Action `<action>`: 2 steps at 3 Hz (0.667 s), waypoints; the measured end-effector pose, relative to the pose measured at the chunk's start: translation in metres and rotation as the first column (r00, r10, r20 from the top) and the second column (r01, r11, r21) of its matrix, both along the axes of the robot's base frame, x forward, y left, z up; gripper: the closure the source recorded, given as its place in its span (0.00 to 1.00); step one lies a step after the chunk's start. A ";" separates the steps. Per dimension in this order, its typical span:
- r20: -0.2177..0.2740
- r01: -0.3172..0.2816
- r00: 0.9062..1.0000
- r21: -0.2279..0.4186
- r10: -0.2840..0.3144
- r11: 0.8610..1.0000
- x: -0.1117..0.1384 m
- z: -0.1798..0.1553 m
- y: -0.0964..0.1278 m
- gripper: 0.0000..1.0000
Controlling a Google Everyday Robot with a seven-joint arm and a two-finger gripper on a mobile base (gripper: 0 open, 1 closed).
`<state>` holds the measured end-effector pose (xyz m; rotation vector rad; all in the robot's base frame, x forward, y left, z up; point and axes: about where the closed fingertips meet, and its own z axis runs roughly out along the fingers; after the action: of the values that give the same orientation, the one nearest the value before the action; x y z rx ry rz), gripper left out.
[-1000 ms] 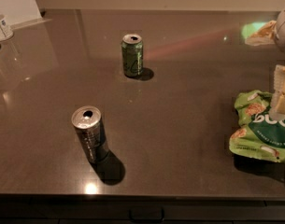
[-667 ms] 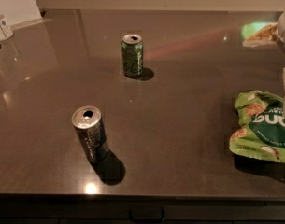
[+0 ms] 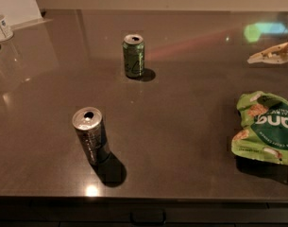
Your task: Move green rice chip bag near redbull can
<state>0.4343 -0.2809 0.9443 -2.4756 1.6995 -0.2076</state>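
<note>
The green rice chip bag (image 3: 266, 126) lies crinkled on the dark table at the right edge, logo side up and partly cut off by the frame. The redbull can (image 3: 91, 136) stands upright at the front left, slim and silver-grey with an open top. A wide stretch of bare table separates the two. My gripper is mostly out of view; only a part of it shows at the far right edge.
A shorter green can (image 3: 133, 56) stands upright at the back middle. A pale beige finger of my gripper hangs at the far right edge. A clear cup (image 3: 3, 26) stands at the back left. The table's front edge (image 3: 143, 198) runs along the bottom.
A pale gripper part that hung over the bag at the right edge has withdrawn to the right and mostly out of view. The bag and both cans have not moved.
</note>
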 end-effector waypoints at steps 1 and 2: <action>-0.027 -0.135 0.991 -0.080 0.133 0.988 -0.004 -0.015 -0.024 0.00; -0.066 -0.241 0.970 -0.123 0.234 0.963 -0.002 -0.027 -0.044 0.00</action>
<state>0.4320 -0.3246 0.9178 -2.7750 1.4297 -0.2388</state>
